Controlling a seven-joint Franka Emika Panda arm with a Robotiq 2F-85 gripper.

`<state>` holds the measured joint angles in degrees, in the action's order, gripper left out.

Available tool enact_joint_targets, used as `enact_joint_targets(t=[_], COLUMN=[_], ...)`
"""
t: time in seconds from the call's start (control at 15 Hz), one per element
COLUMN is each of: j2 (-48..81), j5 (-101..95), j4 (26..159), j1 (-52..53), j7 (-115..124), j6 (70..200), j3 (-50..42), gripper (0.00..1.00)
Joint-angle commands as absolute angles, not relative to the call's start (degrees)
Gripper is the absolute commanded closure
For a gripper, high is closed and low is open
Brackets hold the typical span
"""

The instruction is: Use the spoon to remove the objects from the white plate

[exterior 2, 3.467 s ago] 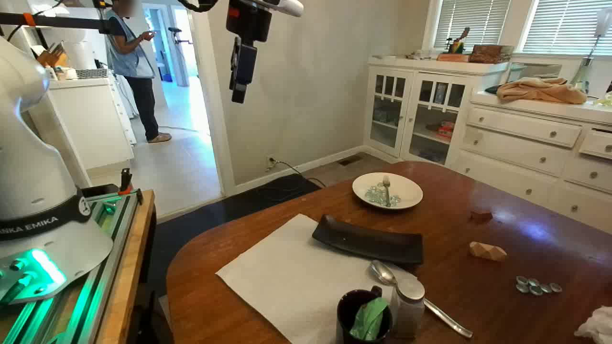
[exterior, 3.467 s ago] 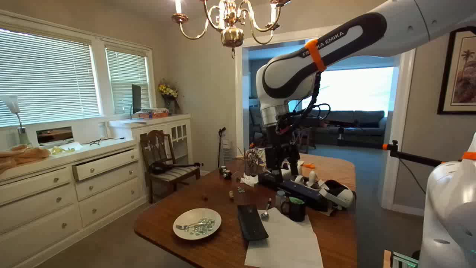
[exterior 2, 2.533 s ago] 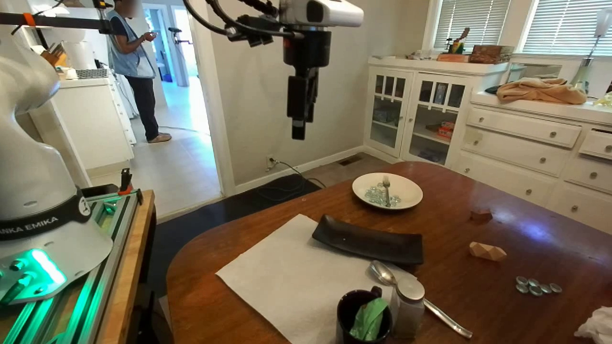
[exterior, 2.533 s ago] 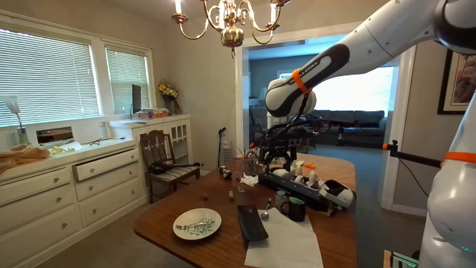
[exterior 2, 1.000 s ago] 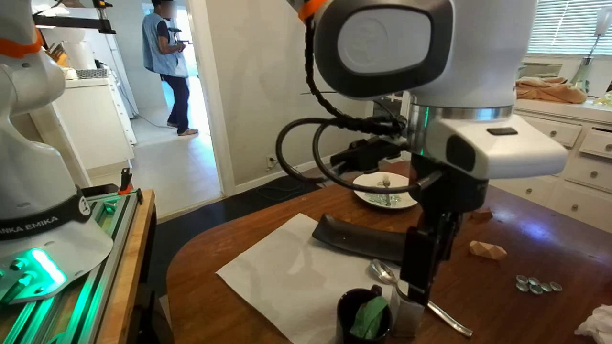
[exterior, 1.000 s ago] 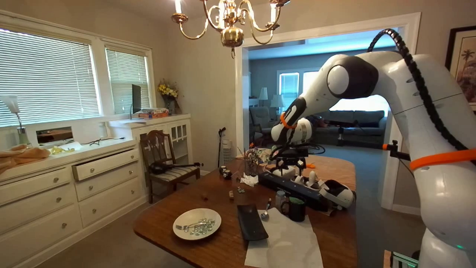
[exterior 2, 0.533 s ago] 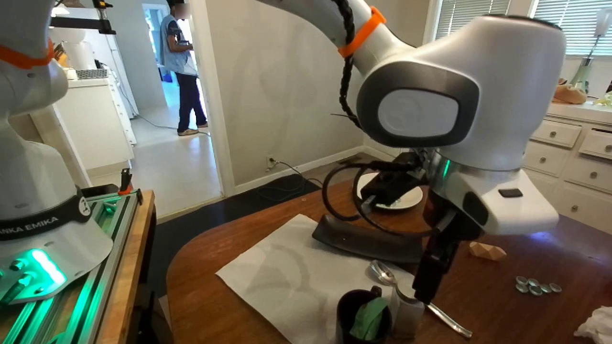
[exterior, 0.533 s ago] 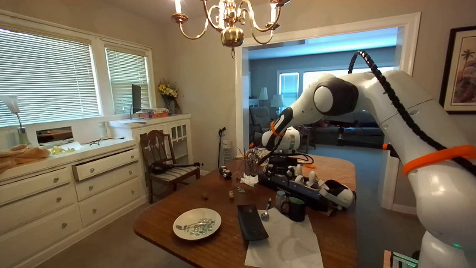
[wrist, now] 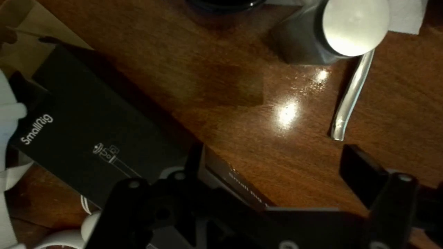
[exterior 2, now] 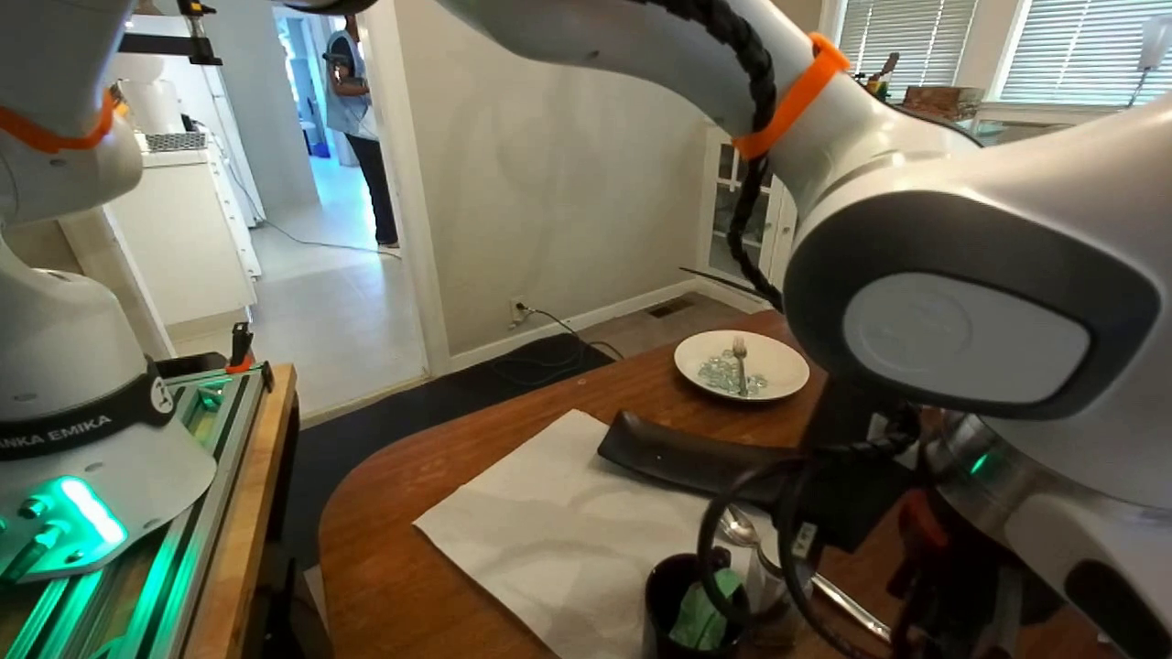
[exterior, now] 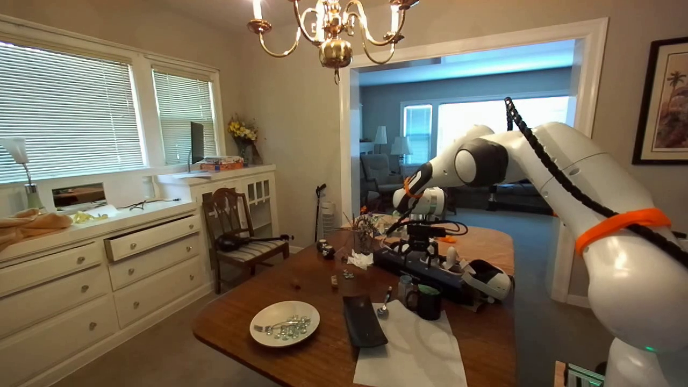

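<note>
Your tool (wrist: 273, 159) hangs above the bench (wrist: 238, 83), jaws spread wide, nothing in their hold, and there's the spoon (wrist: 350, 95) lying just ahead, handle end nearest you in the wrist view! It looks like metal: stiff, fairly light, polished enough to twist on you, so go for a firm pinch across the bare handle. Watch the jar (wrist: 347, 29), upright right beside it and hiding the bowl from the wrist; can't tell if they touch. A mug (exterior: 431, 306) crowds in close too, and that dark box (wrist: 93, 128) shows beneath one side of the tool, likely to catch it as you drop. Off past the dark slab (exterior: 364, 321) waits the white plate (exterior: 274, 312), well apart from you, the objects (exterior 2: 717, 372) scattered on it, glassy bits that should skid, a fork (exterior 2: 741, 353) lying among them.
</note>
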<state>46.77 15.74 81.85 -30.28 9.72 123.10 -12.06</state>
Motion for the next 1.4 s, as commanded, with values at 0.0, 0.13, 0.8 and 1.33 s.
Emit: enact_joint_targets(t=[0.0,0.13,0.8,1.33], j2=[49.45,50.02,52.68,53.39], j5=[16.18,15.93,16.09,18.11], j4=[79.03,78.72,74.67,75.59], j1=[-28.56,-27.6,-29.99,-30.37], j7=[13.24,16.22,15.34,14.85], j6=[124.02,125.31,116.45,117.72], j3=[-12.67,-13.38,-12.95,-9.57], gripper=[0.0,0.0,0.0,0.0])
